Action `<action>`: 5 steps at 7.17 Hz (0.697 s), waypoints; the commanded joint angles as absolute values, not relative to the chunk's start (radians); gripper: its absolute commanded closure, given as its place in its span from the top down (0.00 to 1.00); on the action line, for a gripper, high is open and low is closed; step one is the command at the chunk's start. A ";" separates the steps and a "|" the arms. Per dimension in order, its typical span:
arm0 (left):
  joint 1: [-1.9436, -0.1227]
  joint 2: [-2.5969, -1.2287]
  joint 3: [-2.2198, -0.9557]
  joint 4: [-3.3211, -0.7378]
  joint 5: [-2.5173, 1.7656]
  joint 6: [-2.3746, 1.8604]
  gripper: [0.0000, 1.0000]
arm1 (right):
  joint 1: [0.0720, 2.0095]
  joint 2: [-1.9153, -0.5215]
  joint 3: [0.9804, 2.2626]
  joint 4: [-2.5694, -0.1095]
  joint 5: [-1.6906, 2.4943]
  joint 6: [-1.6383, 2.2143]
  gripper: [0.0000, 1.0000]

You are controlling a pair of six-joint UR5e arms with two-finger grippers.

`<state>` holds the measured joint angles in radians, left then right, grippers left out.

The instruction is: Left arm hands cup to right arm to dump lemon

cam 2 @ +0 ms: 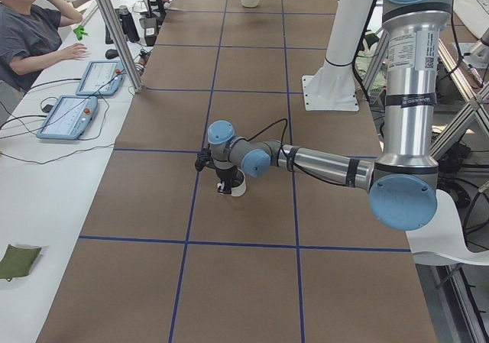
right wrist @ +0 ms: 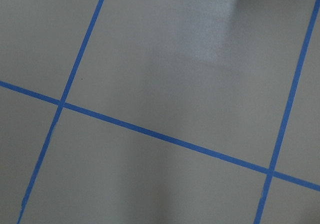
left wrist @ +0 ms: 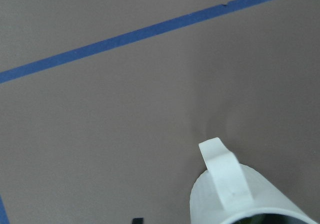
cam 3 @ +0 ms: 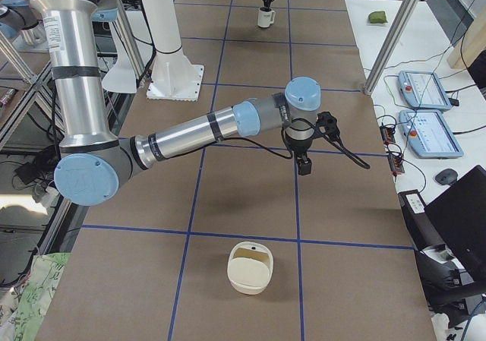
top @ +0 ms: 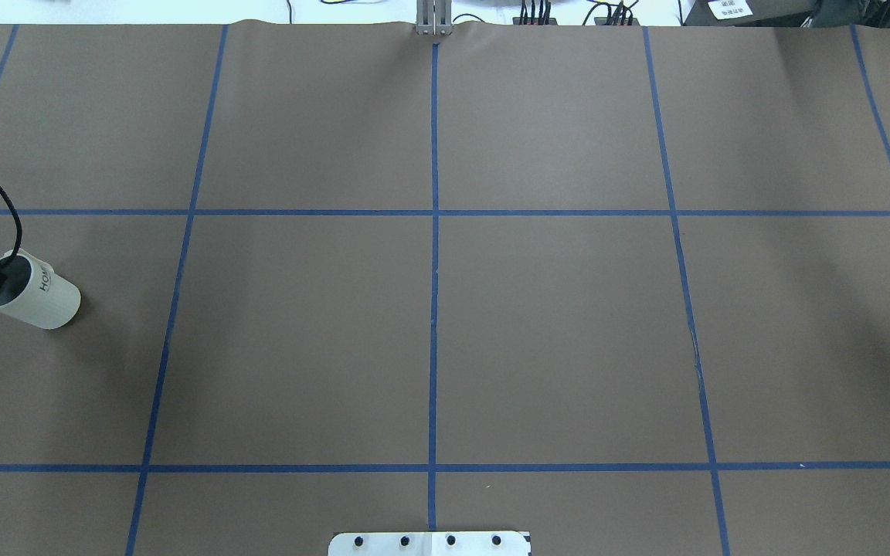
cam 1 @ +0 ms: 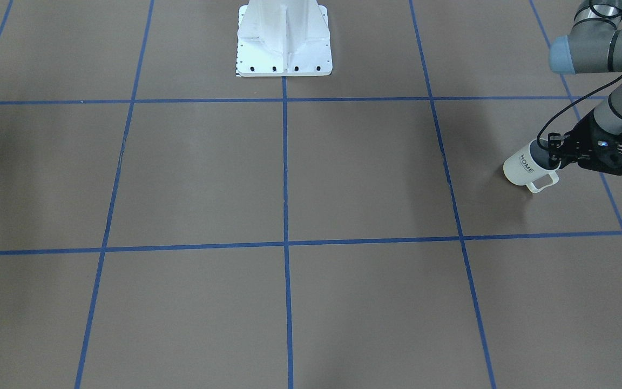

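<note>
The cup (cam 1: pixel 521 167), a white mug lettered "HOME", stands on the brown table at the robot's far left. It also shows in the overhead view (top: pixel 32 300). My left gripper (cam 1: pixel 551 154) is closing on its rim, one finger inside and one outside. In the left wrist view the cup's handle (left wrist: pixel 222 176) points toward the camera, and a sliver of yellowish green (left wrist: pixel 256 220) shows inside the rim. I cannot make out the lemon otherwise. My right gripper (cam 3: pixel 304 166) hangs over the table pointing down, far from the cup. I cannot tell whether it is open.
A cream container (cam 3: pixel 250 267) sits on the table at the robot's right end. The white robot pedestal (cam 1: pixel 284 43) stands at the table's middle rear. An operator (cam 2: pixel 30 30) sits at a side bench with tablets. Blue tape lines grid the table.
</note>
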<state>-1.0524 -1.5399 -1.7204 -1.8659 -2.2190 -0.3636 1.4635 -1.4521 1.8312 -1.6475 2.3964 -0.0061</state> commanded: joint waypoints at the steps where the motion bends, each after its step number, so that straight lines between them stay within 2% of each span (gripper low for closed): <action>1: -1.054 -1.540 -1.732 -1.856 -2.250 -0.364 0.00 | 1.459 -1.430 1.829 -1.649 2.398 -0.005 1.00; 3: -1.098 -1.557 -1.739 -1.784 -2.368 -0.361 0.00 | 1.445 -1.428 1.832 -1.646 2.396 -0.009 0.99; 5: -1.170 -1.751 -1.764 -1.490 -2.384 -0.359 0.00 | 1.415 -1.425 1.825 -1.571 2.395 -0.005 0.99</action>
